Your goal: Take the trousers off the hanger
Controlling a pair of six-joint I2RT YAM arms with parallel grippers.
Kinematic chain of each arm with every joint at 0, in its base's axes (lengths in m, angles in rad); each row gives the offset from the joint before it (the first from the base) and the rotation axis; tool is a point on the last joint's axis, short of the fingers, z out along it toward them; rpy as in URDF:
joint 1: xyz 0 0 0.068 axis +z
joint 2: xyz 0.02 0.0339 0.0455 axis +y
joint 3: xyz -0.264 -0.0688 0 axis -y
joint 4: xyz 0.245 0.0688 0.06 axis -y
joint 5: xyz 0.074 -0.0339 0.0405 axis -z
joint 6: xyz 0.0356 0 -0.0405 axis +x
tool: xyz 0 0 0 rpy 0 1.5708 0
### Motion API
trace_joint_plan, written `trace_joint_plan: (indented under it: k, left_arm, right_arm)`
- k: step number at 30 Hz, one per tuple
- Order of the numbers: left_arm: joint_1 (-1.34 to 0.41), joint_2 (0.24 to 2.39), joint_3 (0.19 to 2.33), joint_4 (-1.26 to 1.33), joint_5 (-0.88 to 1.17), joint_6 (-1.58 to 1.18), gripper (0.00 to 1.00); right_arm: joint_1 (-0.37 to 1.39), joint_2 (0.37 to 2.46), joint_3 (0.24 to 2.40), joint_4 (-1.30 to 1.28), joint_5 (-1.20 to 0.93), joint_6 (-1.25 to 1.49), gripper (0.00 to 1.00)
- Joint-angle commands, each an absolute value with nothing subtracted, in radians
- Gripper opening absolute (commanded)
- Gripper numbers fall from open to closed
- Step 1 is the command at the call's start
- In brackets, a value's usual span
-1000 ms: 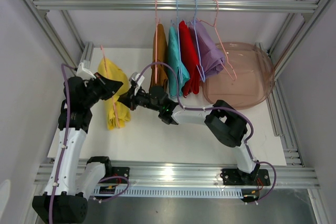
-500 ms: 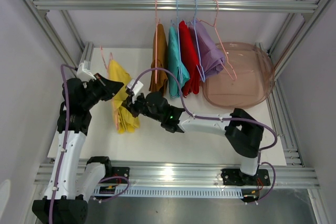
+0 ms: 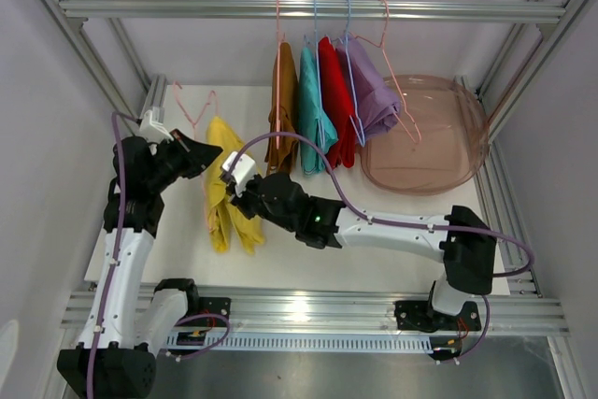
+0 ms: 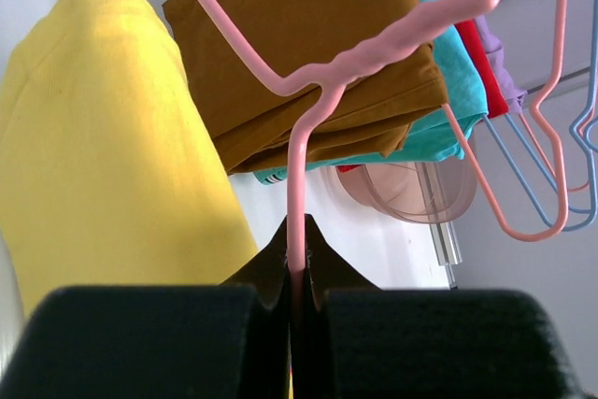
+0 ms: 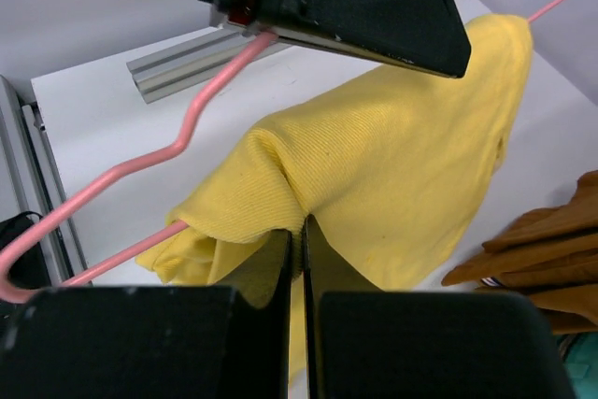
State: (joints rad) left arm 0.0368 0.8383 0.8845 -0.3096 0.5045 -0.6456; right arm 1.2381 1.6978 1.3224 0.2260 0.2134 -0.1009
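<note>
From above, the yellow trousers (image 3: 224,217) dangle low over the bench (image 3: 299,263), between both arms. Left wrist view: left end effector (image 4: 296,235) clamped tight on the thin pink wire hanger (image 4: 374,49). Right wrist view: right end effector (image 5: 301,226) pinching a soft ribbed yellow fold.

A white worktop (image 3: 327,263) sits inside an aluminium frame (image 3: 75,39). A horizontal rail (image 3: 187,8) spans the 12 o'clock side, and pale grey walls (image 3: 56,137) enclose everything. Light glints off the extrusion (image 3: 299,306) at 6 o'clock.
</note>
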Motion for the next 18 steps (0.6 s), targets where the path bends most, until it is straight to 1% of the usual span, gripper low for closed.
trace_joint_plan:
  k: [1, 5, 13, 18]
  left_arm:
    - [0.046, 0.839, 0.920, -0.189, 0.512, -0.591, 0.01]
    - [0.045, 0.860, 0.920, -0.190, 0.512, -0.591, 0.00]
    - [0.046, 0.882, 0.919, -0.192, 0.518, -0.592, 0.01]
    - [0.046, 0.891, 0.919, -0.193, 0.522, -0.591, 0.00]
  right_arm:
    - [1.269, 1.583, 1.428, 0.246, 0.288, -0.163, 0.00]
    - [1.296, 1.552, 1.514, 0.166, 0.333, -0.218, 0.00]
    - [1.350, 1.542, 1.788, -0.032, 0.471, -0.357, 0.00]
    - [1.393, 1.485, 1.835, -0.083, 0.580, -0.429, 0.00]
